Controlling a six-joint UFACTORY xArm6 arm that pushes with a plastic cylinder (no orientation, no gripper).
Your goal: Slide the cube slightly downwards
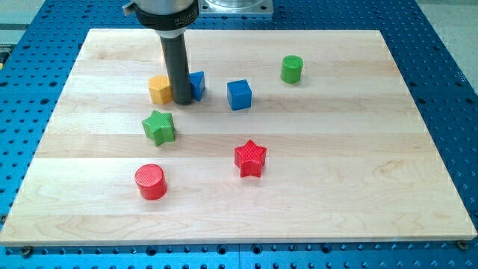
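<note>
Item: my tip (182, 101), no gripper fitted, holding nothing; set between yellow block (159, 89) and partly hidden, seemingly blue block (197, 84); blue cube (239, 94) apart, unpushed.

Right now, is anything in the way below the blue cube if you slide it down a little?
Nothing visible is. The board just below the blue cube is bare; the red star sits much lower. My tip is to its left.

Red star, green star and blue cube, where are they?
red star (250, 158): camera view, on its top face.
green star (159, 126): camera view, on its top face.
blue cube (239, 94): camera view, on its front face.
</note>
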